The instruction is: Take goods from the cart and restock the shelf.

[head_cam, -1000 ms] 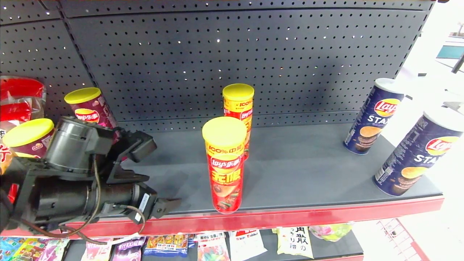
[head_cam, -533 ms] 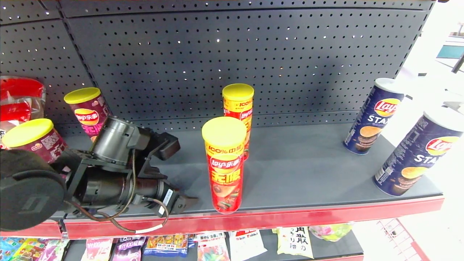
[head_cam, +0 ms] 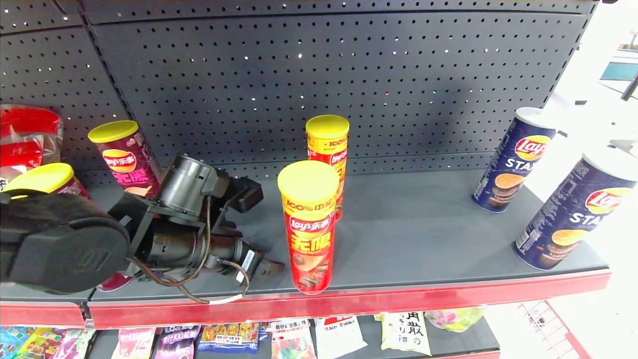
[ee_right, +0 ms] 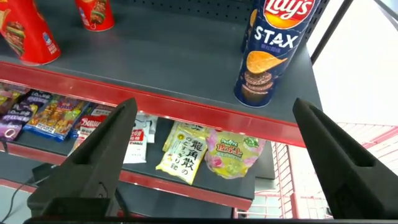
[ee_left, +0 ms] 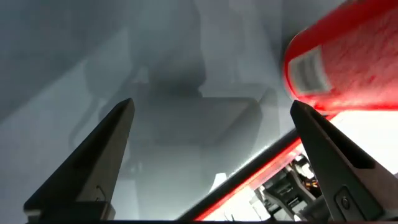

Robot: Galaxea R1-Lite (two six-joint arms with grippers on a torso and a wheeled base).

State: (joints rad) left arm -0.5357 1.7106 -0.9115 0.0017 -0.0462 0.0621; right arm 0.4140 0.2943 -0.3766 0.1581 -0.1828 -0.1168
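Observation:
On the grey shelf (head_cam: 408, 234), a red chip can with a yellow lid (head_cam: 309, 229) stands near the front edge, with a second one (head_cam: 327, 149) behind it. My left gripper (head_cam: 264, 267) lies low over the shelf just left of the front can. In the left wrist view the left gripper (ee_left: 211, 155) is open with nothing between its fingers, and the red can (ee_left: 348, 62) sits off to one side. In the right wrist view my right gripper (ee_right: 217, 162) hangs open and empty in front of the shelf, facing a blue chip can (ee_right: 277, 50).
Two maroon cans (head_cam: 124, 154) (head_cam: 45, 179) stand at the shelf's left, behind my left arm. Two blue cans (head_cam: 513, 159) (head_cam: 578, 209) stand at the right end. The red shelf lip (head_cam: 398, 299) runs along the front, with snack bags (ee_right: 186, 149) on the shelf below.
My left arm has slid to the right along the shelf front, bringing its open gripper close to the front red can. The cans have not moved.

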